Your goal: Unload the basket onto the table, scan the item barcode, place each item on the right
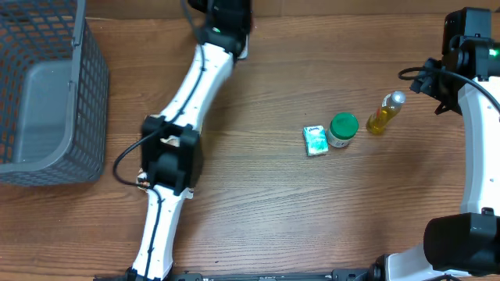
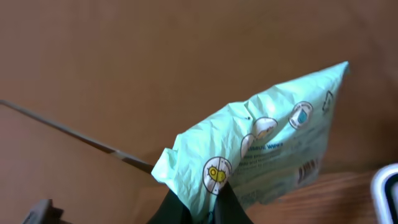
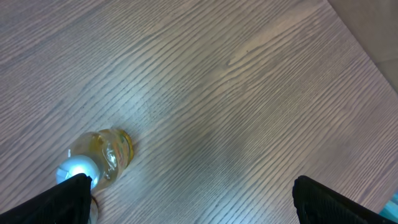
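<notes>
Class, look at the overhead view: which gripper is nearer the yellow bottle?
Right. The right gripper hangs open just by the cap of the bottle; the left gripper is far across the table, shut on a wipes pack.

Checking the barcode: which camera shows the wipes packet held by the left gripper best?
Left wrist view: the wipes packet is large and close, pinched in the left gripper, barcode visible near its lower edge. Overhead, the arm hides nearly all of it; right wrist shows none of it.

The table (image 1: 258,203) is matt, grained wood. The wipes pack (image 2: 280,137) is crinkled, soft plastic film. The bottle (image 3: 106,155) looks clear and glossy.
</notes>
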